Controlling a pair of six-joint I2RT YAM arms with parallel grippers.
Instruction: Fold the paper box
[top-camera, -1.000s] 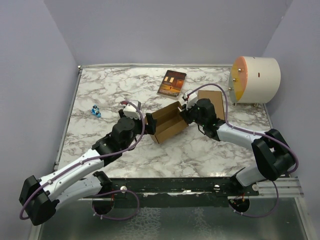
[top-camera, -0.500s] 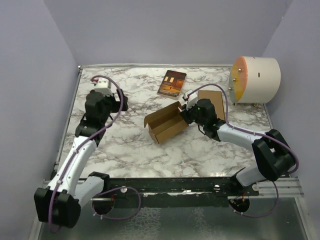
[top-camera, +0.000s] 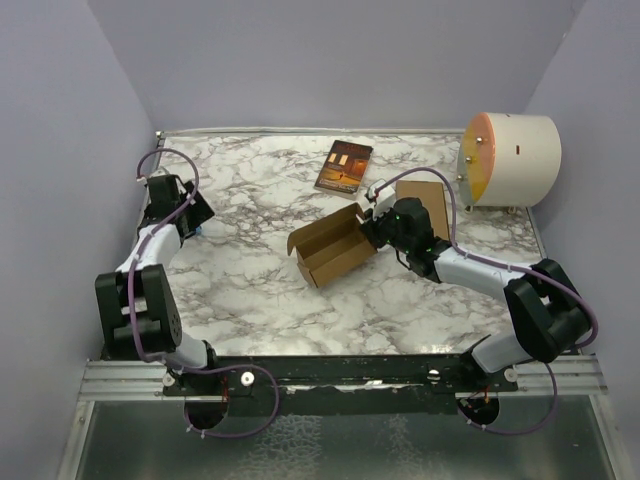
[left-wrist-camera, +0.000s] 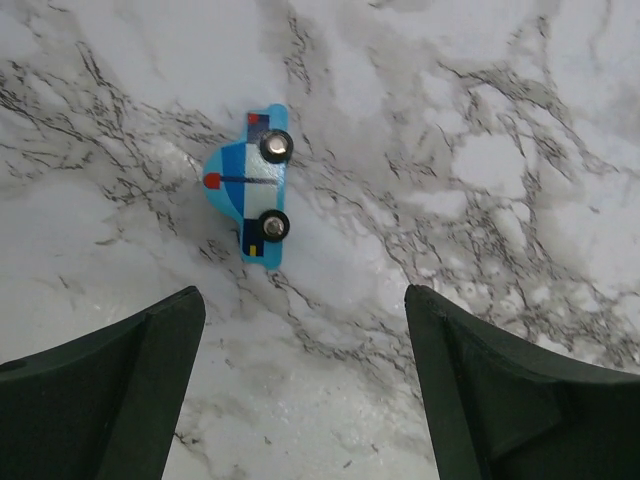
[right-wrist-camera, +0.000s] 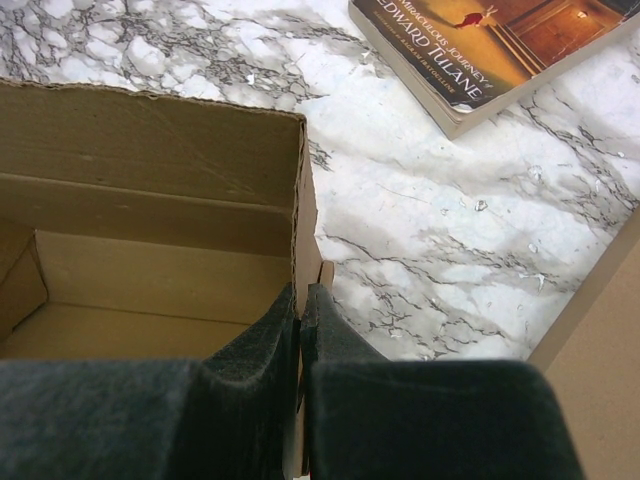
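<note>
Swinging off the carton, the left arm now sits at the far left of the tabletop (top-camera: 260, 290). Its left tool (left-wrist-camera: 302, 320) is spread wide, empty, and hovers over a glossy blue toy car (left-wrist-camera: 250, 185) lying on its side just ahead of the fingers.

The right tool (right-wrist-camera: 300, 320) has not shifted. Its dark, felt-like pads are pressed together on the thin end wall of the paper box (right-wrist-camera: 150, 200), whose hollow opens to that tool's left.

Judging by this, the folding is partway done. The plain brown cardboard, matte with rough cut edges, already stands as a shallow rectangular tray with its walls up. One flap still sticks out and the top is open, so closing and tucking remain.

Beyond the right tool lies a book (right-wrist-camera: 480, 50) with a smooth printed cover. A flat brown carton (top-camera: 425, 195) rests just to its right, on veined marble.
</note>
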